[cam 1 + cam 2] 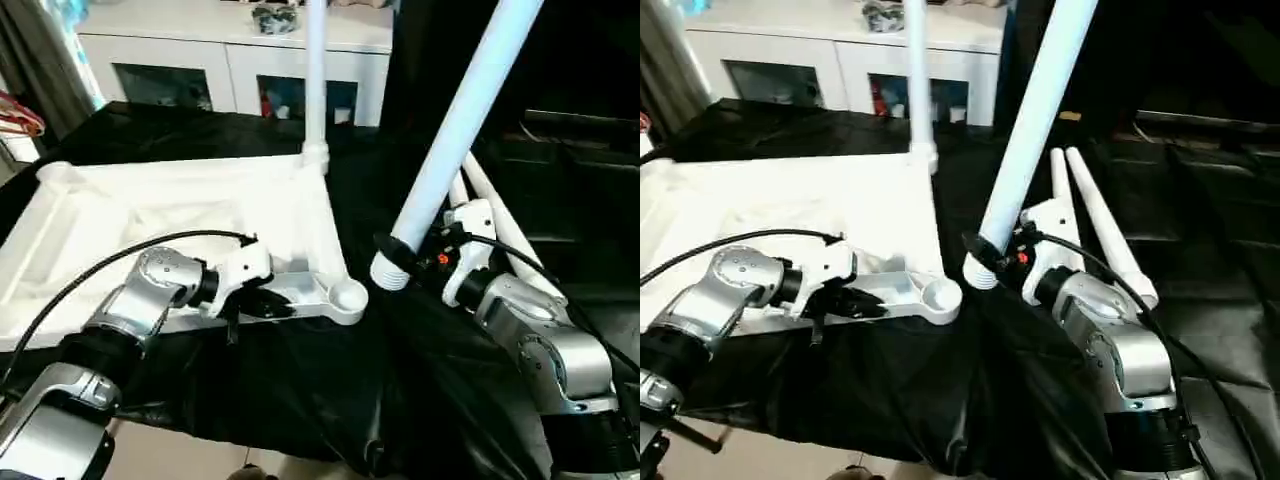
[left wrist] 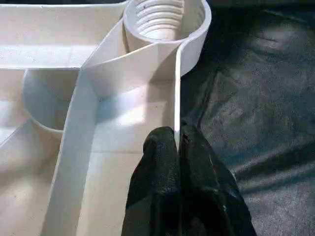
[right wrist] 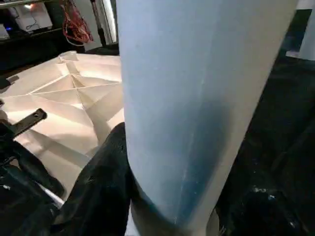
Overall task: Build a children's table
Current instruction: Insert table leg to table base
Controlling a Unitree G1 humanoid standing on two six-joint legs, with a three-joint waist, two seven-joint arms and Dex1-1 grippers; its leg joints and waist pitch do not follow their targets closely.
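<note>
One leg [image 1: 314,75] of four stands installed, upright in the far corner socket of the table top [image 1: 150,215], at upper centre of the left eye view. The top lies upside down, ribbed underside up, on the black-covered counter [image 1: 330,400], filling the left half of the frame.

The second leg [image 1: 455,130] is held tilted by the right gripper [image 1: 410,255], its fingers pinching the shaft just above the threaded end, which hangs just beside the near corner socket [image 1: 348,296] and is not yet entered. Two further legs [image 1: 1095,215] lie on the counter behind the right arm, at centre right.

The left gripper [image 1: 270,305] steadies the top: its fingers [image 2: 162,187] are pressed together on the thin rim wall near that socket.

Remaining, by judgement: seat and screw this leg, then fit the other two.

Appearance: all-white plastic; internally threaded round sockets; long tapered legs.
</note>
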